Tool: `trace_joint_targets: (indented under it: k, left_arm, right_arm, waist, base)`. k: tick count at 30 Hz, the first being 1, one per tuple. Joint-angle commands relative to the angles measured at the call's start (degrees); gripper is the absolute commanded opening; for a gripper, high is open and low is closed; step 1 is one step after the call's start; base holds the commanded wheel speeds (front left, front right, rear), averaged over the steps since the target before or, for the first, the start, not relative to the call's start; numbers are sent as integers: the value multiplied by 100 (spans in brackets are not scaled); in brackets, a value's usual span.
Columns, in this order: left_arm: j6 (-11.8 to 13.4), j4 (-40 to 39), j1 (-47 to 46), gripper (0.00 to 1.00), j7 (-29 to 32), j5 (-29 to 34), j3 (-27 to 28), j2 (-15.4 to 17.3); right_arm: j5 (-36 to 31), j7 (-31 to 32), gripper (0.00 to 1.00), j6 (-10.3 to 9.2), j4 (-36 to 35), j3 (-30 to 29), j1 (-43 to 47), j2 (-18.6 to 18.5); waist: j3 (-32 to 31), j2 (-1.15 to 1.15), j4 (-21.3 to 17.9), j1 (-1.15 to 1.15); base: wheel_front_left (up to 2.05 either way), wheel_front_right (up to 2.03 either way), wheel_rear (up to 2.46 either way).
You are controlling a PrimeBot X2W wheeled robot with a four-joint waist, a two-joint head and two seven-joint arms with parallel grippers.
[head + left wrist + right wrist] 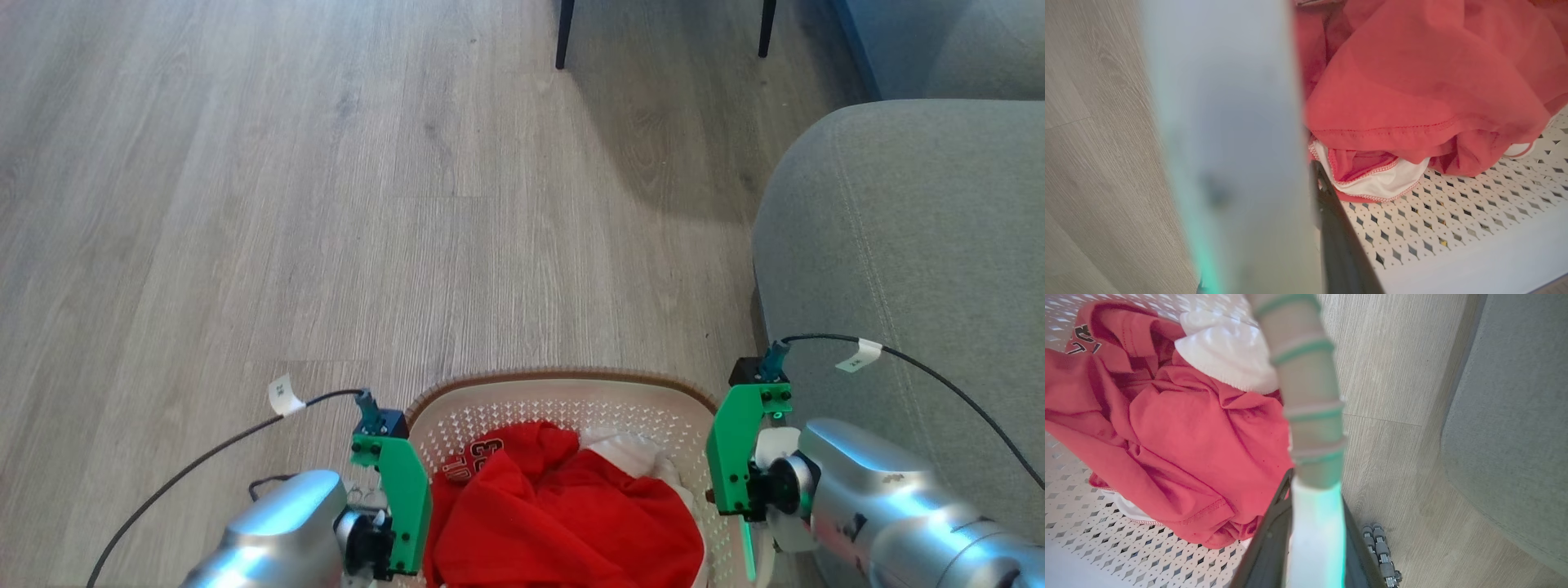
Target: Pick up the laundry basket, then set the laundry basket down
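Note:
The laundry basket (555,378), white and perforated with a brown rim, sits at the bottom centre between my two arms. It holds a red garment (563,514) and a white cloth (629,449). My left gripper (398,523) points down at the basket's left side. In the left wrist view a blurred white handle (1229,143) lies against a dark finger (1339,249). My right gripper (739,498) is at the right side, and its dark fingers (1265,551) are shut around the ribbed white handle (1310,416). I cannot tell whether the basket touches the floor.
A grey sofa (898,245) stands close on the right, near my right arm. Two dark chair legs (563,33) stand far ahead. Pale wood floor (326,204) stretches ahead and to the left. A small grey roller (1382,551) shows by the right gripper.

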Motion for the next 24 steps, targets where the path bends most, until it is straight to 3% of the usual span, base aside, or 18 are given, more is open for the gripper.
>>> trace_joint_targets:
  k: [1, 24]
  left_arm:
    - [-192, -284, -210, 0, 52, 91, -72, -95]
    - [-192, -279, -209, 0, 57, 68, -73, -98]
  right_arm:
    - [-70, -53, 0, 142, -231, 24, -116, 201]
    - [-44, -31, 0, 142, -202, 26, -103, 193]
  waist:
    - [4, 0, 4, 0]
    - [-7, 0, -3, 0]
  base:
    - [0, 0, 0]
    - [0, 0, 0]
